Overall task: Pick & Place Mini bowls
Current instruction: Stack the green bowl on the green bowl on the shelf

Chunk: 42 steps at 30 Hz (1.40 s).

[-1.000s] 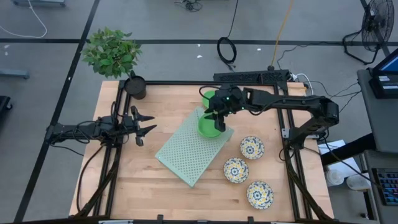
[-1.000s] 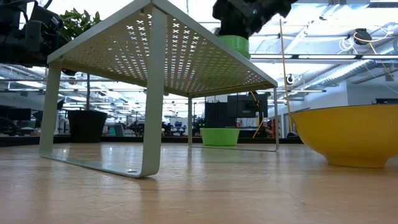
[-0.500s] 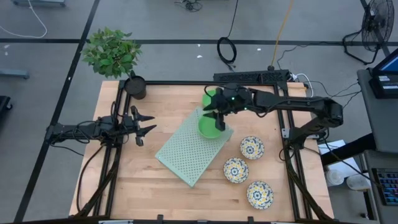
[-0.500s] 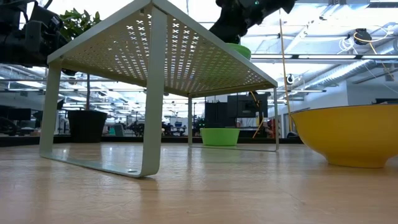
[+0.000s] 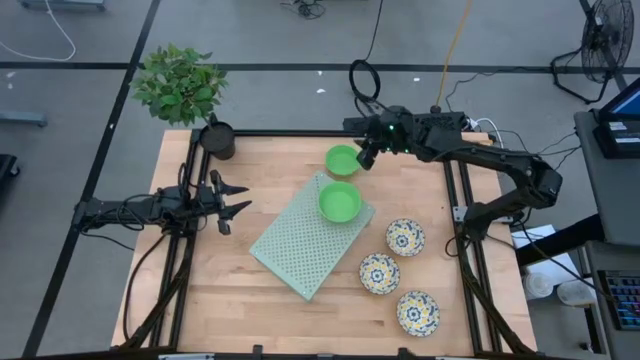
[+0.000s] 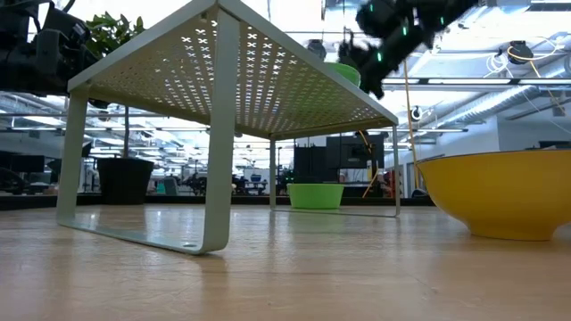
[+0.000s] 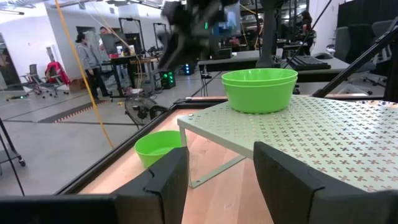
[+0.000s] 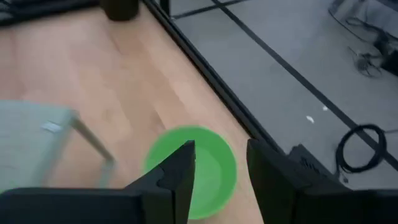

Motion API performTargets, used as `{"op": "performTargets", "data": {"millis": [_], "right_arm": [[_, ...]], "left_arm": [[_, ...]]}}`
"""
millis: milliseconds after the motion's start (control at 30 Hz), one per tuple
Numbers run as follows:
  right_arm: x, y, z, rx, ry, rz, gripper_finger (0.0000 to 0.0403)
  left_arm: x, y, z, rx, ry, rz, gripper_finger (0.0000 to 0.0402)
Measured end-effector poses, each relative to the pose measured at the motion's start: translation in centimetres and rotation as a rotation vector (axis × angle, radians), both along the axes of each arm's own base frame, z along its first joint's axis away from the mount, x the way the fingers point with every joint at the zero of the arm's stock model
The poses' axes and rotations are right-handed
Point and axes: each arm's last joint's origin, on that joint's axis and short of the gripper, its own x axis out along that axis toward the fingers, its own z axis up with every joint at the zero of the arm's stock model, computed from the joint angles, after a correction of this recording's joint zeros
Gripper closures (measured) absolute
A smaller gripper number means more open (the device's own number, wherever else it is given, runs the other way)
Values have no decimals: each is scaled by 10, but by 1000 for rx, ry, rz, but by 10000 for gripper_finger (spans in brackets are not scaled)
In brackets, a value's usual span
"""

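High: your right gripper (image 5: 367, 155) has left stacked plain green bowls (image 5: 340, 201) on pale perforated shelf (image 5: 300, 240), fingers apart, empty, now over lone green bowl (image 5: 343, 159).
L wrist: left gripper (image 7: 214, 171) idle, open.
Next pick likely.

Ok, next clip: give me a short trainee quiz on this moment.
1. True or false: the three floral bowls stand on the perforated rack.
2. The right hand hovers over: A the black plant pot, B the lone green bowl, C a floral bowl.
3. What does the left hand hold?

Key: 1 false, they sit on the table beside the rack. 2 B, with its fingers apart and empty. 3 nothing; it waits open at the table's left side.
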Motion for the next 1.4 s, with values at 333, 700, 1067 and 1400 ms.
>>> {"op": "performTargets", "data": {"millis": [333,700,1067,1400], "right_arm": [[-18,-51,-67,180,33,-128,224],[5,-66,-125,247,78,-119,159],[8,-64,-140,342,130,-168,164],[-12,-48,-110,416,203,-197,172]], "left_arm": [[0,0,0,0,0,0,220],[0,0,0,0,0,0,220],[0,0,0,0,1,0,220],[0,0,0,0,0,0,220]]}}
